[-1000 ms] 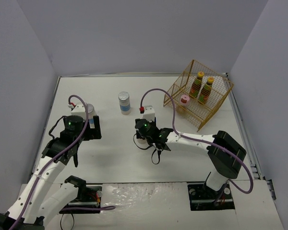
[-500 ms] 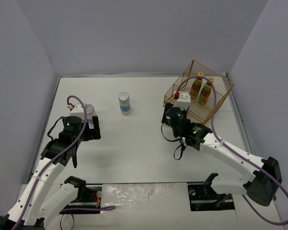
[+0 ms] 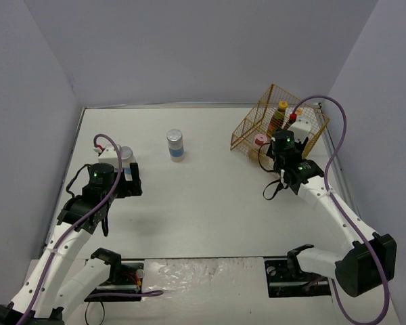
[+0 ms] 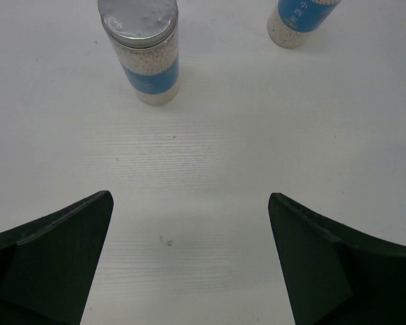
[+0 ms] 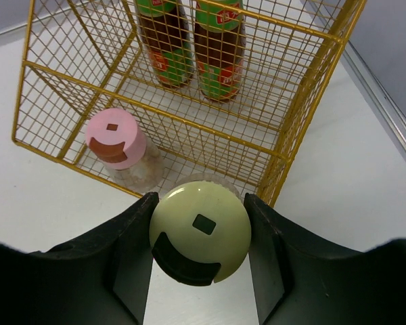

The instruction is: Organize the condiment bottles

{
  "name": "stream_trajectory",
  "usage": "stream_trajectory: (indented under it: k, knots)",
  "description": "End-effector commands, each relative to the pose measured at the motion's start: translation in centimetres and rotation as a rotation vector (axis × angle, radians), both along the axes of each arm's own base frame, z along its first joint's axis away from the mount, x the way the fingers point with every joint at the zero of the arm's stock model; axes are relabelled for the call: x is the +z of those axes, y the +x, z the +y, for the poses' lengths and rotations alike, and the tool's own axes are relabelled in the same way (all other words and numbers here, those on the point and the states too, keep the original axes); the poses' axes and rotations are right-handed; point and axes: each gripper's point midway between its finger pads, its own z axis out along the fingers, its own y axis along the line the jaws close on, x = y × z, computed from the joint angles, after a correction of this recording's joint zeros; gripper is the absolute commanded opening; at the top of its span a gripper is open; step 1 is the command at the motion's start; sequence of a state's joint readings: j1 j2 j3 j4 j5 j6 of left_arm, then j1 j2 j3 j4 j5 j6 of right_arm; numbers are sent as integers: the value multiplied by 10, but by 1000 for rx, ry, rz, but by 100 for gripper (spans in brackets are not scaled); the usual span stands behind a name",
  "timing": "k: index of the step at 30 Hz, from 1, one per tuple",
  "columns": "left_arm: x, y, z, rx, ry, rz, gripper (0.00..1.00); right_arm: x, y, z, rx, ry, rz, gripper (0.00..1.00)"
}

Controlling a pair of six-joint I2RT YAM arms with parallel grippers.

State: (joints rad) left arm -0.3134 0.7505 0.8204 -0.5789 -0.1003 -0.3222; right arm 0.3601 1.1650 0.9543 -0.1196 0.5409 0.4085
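My right gripper (image 5: 200,233) is shut on the green-lidded shaker (image 5: 200,231) and holds it just outside the near corner of the yellow wire basket (image 5: 189,122). Inside the basket stand the pink-lidded shaker (image 5: 116,139) and two dark-red sauce bottles (image 5: 166,40) (image 5: 220,47). In the top view the right gripper (image 3: 283,145) hides the green shaker. My left gripper (image 4: 189,257) is open and empty. One silver-lidded jar (image 4: 141,47) stands just ahead of it to the left, a second (image 4: 299,17) farther right. In the top view they are at the left (image 3: 126,154) and centre back (image 3: 175,145).
The basket (image 3: 281,132) stands at the table's back right, close to the right edge. Grey walls enclose the table on three sides. The right arm's purple cable loops over the basket.
My right arm has carried the green-lidded shaker from the table's middle rightward to the basket's front. The left arm has hardly moved.
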Motion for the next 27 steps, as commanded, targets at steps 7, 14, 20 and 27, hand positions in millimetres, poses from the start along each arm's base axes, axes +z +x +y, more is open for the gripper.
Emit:
stream_trajectory:
  k: [7,14,20,27]
  knots:
    - [13,7,-3,-10,-20,-56,97,-2,33,-12,-35,-5,-60,0]
    - [13,7,-2,-8,-20,-59,97,-3,37,-19,-43,2,-83,0]
    - [14,7,-3,-12,-23,-60,97,1,37,-22,-46,-4,-135,0]
    - [13,7,-4,-13,-24,-59,97,-6,36,-25,-54,-6,-179,0]
